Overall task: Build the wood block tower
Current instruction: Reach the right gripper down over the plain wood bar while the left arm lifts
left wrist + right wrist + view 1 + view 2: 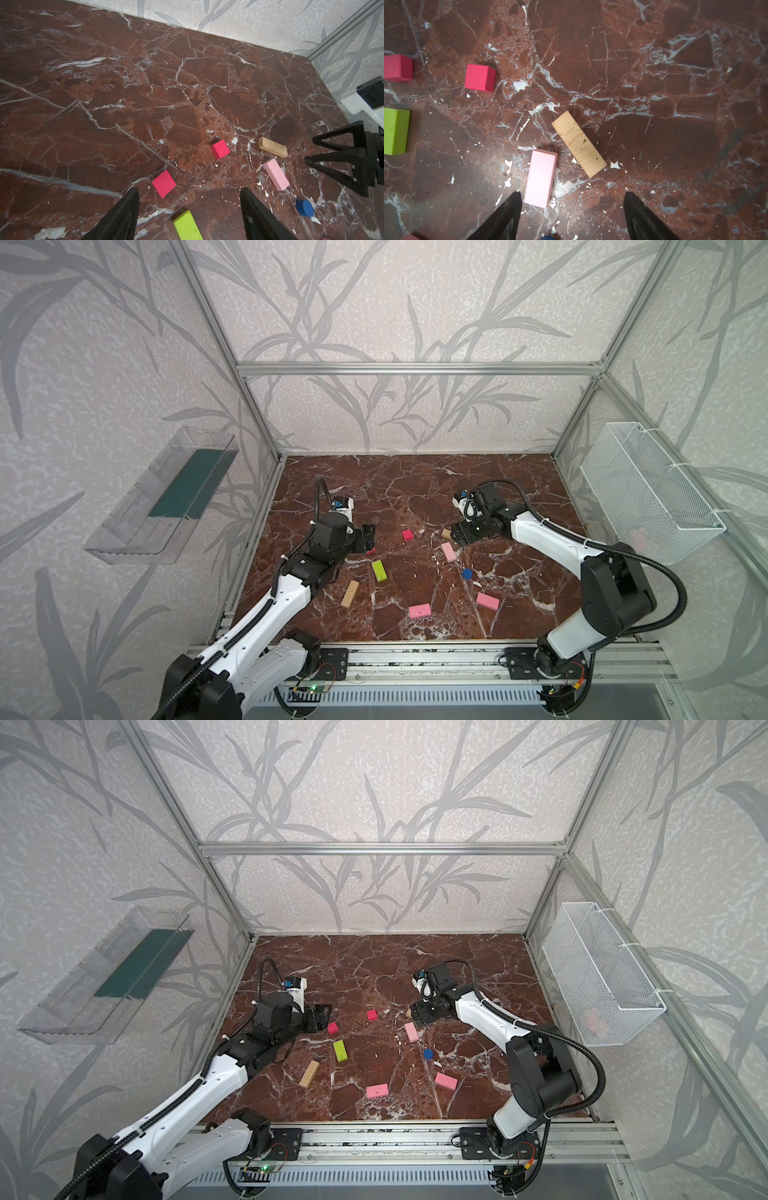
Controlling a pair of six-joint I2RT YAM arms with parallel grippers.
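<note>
A red-brown marble tabletop [415, 489] lies beneath the left pincer [370, 540] and the right pincer [455, 537]. Well outward of the left pincer, a clear plastic tray [124, 531] with a dark green liner [187, 485] hangs on the leaf-patterned wallpaper [415, 302]. Outward of the right pincer hangs a white wire-mesh basket [648, 489], perhaps holding a pinkish item [640, 537]. An aluminium frame rail [415, 366] crosses the wall beyond both.

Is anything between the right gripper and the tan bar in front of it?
Nothing lies straight between the right gripper and the tan bar. A pink bar lies close beside it, apart, inside the open jaws' span; a finger may catch it.
</note>
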